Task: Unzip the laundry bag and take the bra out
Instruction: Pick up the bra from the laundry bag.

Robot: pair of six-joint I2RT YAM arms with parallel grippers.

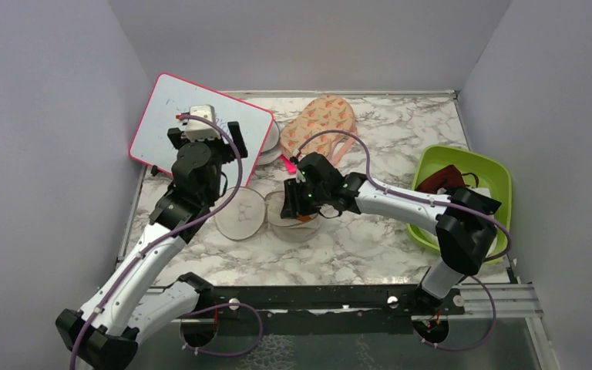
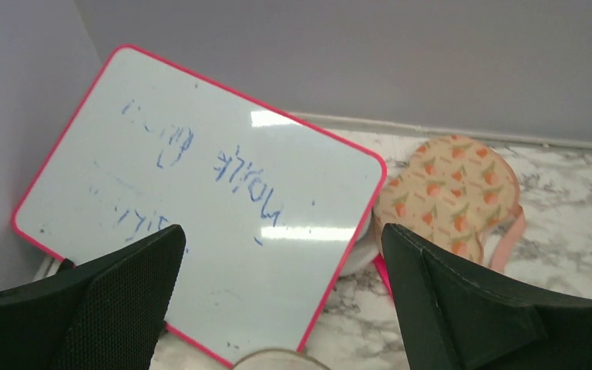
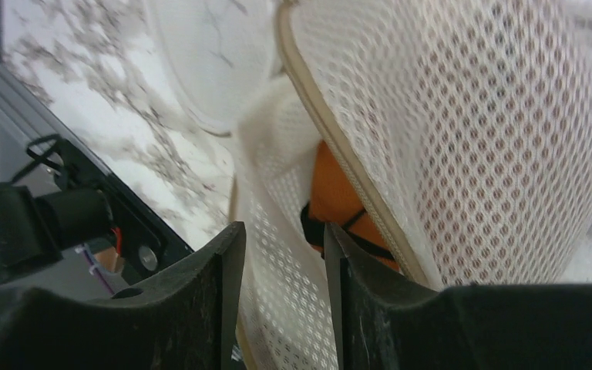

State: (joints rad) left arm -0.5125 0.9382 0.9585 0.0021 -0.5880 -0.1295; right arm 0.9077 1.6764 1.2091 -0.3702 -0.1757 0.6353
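The laundry bag (image 1: 284,223), a round white mesh pod, sits mid-table with its lid (image 1: 240,213) flipped open to the left. In the right wrist view its mesh wall (image 3: 277,308) fills the gap between my fingers. The orange bra (image 3: 338,193) with a dark strap shows inside the bag's opening, and a bit of it shows in the top view (image 1: 307,218). My right gripper (image 1: 297,202) (image 3: 285,239) is at the bag's rim, jaws half narrowed around the mesh wall with a gap still between them. My left gripper (image 1: 205,132) (image 2: 283,239) hangs wide open and holds nothing, over the whiteboard.
A pink-rimmed whiteboard (image 1: 162,116) (image 2: 200,177) leans at the back left, over a white dish (image 1: 271,142). A peach printed case (image 1: 325,119) (image 2: 451,185) lies behind the bag. A green basket (image 1: 501,173) with a dark red cloth (image 1: 439,179) stands at the right.
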